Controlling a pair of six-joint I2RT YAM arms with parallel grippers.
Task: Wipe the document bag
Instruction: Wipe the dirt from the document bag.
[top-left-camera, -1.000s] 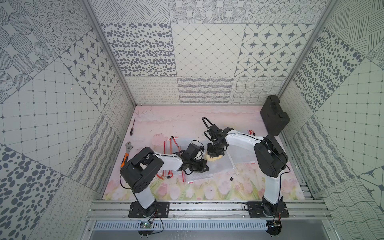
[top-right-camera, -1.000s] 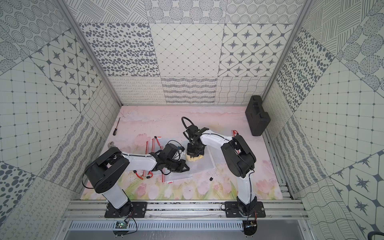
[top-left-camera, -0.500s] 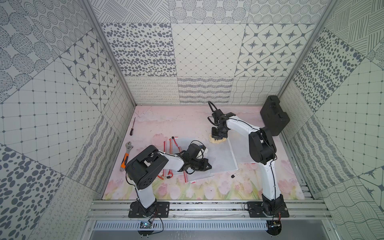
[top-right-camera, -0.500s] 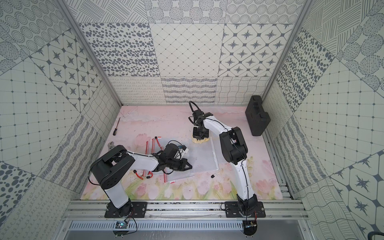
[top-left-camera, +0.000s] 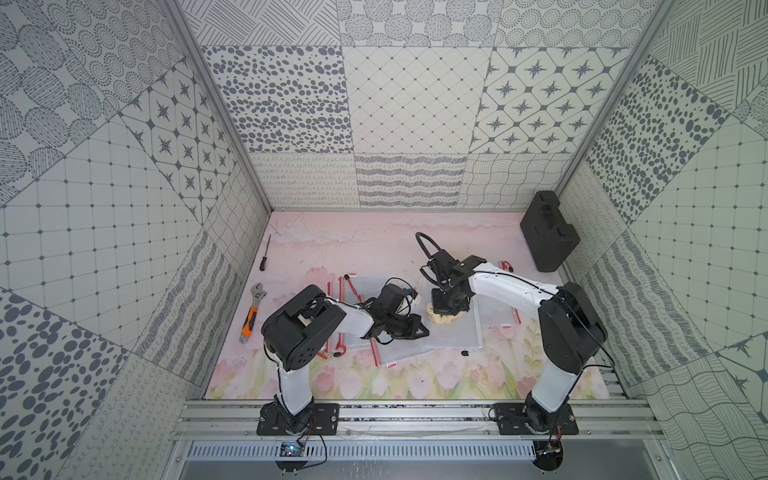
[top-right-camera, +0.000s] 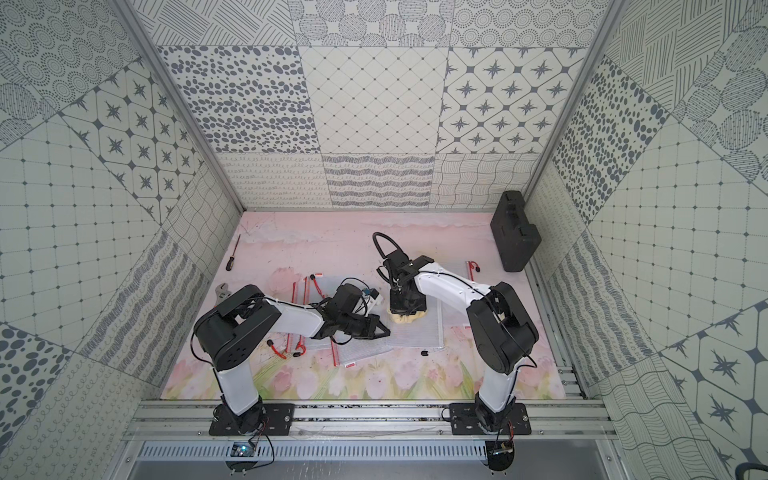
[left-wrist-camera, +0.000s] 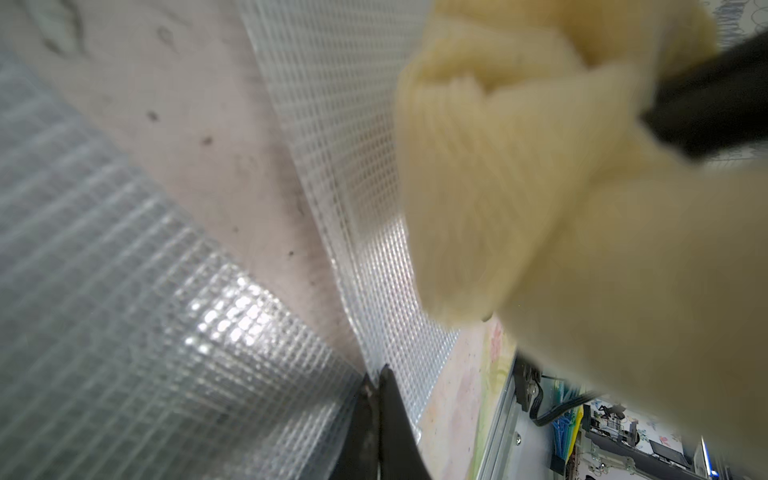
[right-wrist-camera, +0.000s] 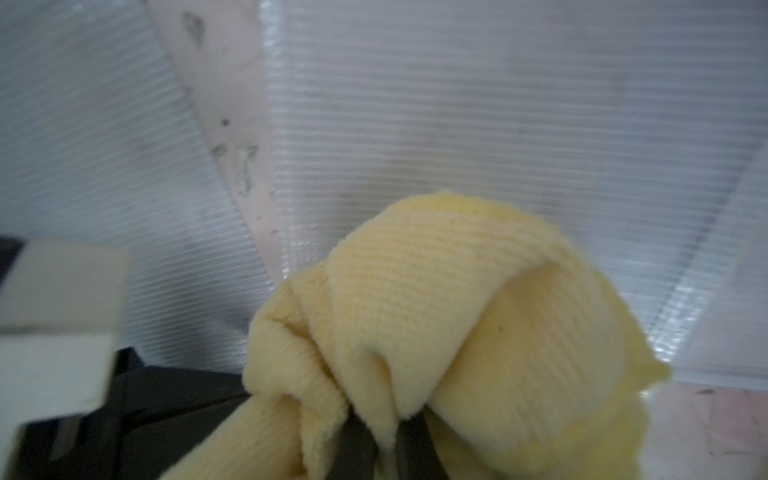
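A: Clamping the right gripper on the yellow cloth, pressing it onto the document bag lying flat on the table.

B: Holding the left gripper closed on nothing apparent, bearing down with its tips at the bag's left edge, just beside the cloth.

A: Risking a buckled bag, probably, dragging cloth toward that pinned edge.

B: Risking knocking grippers too, working so near; or snagging the second bag lying just left of the bag.

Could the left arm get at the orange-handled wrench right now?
Probably yes: the wrench lies uncovered on the mat on that arm's side. The left gripper, shut at the document bag, would have to open.
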